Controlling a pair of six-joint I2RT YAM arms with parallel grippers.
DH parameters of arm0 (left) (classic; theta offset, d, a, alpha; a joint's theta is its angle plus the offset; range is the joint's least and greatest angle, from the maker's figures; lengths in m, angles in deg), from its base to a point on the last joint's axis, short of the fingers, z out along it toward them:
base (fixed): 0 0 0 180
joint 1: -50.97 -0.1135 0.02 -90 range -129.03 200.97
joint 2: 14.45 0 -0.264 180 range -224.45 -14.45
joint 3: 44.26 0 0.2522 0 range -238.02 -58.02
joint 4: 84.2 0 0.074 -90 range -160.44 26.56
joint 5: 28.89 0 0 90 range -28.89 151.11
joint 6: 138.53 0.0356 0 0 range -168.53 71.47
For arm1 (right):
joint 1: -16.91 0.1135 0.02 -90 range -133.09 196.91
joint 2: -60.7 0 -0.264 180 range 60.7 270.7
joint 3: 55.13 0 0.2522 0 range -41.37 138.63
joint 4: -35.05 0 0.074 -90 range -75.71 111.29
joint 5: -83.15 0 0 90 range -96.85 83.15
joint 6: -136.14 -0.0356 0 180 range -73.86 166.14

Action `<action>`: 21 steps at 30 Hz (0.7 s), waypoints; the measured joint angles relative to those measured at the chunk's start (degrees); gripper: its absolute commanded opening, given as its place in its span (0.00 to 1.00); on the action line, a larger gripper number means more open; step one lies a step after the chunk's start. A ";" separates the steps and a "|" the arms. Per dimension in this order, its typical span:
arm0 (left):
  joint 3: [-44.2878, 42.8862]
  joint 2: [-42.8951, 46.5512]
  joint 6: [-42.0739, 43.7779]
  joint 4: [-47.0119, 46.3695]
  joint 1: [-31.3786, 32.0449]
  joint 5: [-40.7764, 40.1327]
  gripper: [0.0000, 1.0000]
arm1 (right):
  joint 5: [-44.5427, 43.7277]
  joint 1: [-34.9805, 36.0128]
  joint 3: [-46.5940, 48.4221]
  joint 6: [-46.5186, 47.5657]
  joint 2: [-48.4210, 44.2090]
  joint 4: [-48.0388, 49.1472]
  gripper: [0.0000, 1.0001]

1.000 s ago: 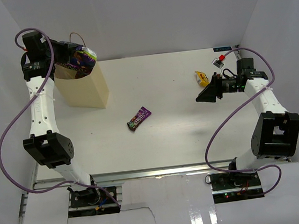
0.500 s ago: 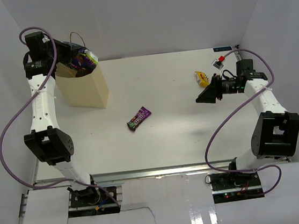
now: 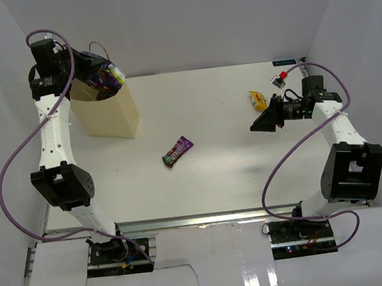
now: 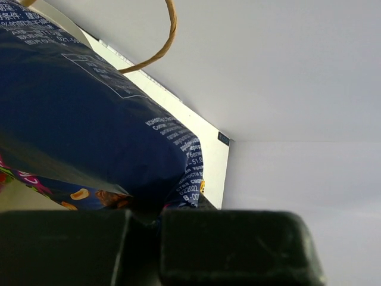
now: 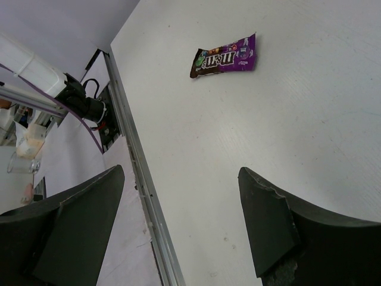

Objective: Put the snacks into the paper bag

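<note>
Between the jaws of the left gripper, pinched tight: dark-blue chip bag, paper bag just below. Ahead of the spread jaws of the right gripper: M&M's packet, lying apart.

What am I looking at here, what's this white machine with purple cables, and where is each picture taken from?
These are two robot arms bolted to a table. The wide picture looks down from above and behind them; the other two come from a camera on each wrist. The left pincer is shut on a dark-blue chip bag, holding it at the mouth of a beige paper bag. The right pincer is open and empty, above the table. On the table lie a purple-brown candy packet and a yellow packet.
</note>
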 measured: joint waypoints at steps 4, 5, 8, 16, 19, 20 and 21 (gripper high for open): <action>0.72 0.20 -0.50 0.11 0.00 1.18 0.00 | 0.00 0.00 -0.07 0.00 0.00 0.02 0.83; 1.46 0.35 -0.85 -0.22 0.00 1.53 0.00 | 0.00 0.00 -0.15 0.00 0.00 0.02 0.83; 4.33 0.96 -2.47 -1.44 -0.04 2.34 0.00 | 0.00 0.00 -0.50 0.00 0.00 0.04 0.83; 10.75 2.67 -6.32 -2.89 -0.50 2.27 0.00 | 0.00 0.00 -0.81 -0.02 0.00 0.22 0.83; 11.89 2.69 -7.10 -2.82 -0.79 1.88 0.04 | 0.00 0.00 -0.90 -0.02 0.00 0.28 0.83; 12.17 2.69 -7.34 -2.89 -0.90 1.73 0.09 | 0.00 0.00 -0.90 -0.02 0.00 0.35 0.83; 12.35 2.69 -7.52 -2.84 -1.05 1.60 0.17 | 0.00 0.00 -0.92 -0.02 0.00 0.35 0.83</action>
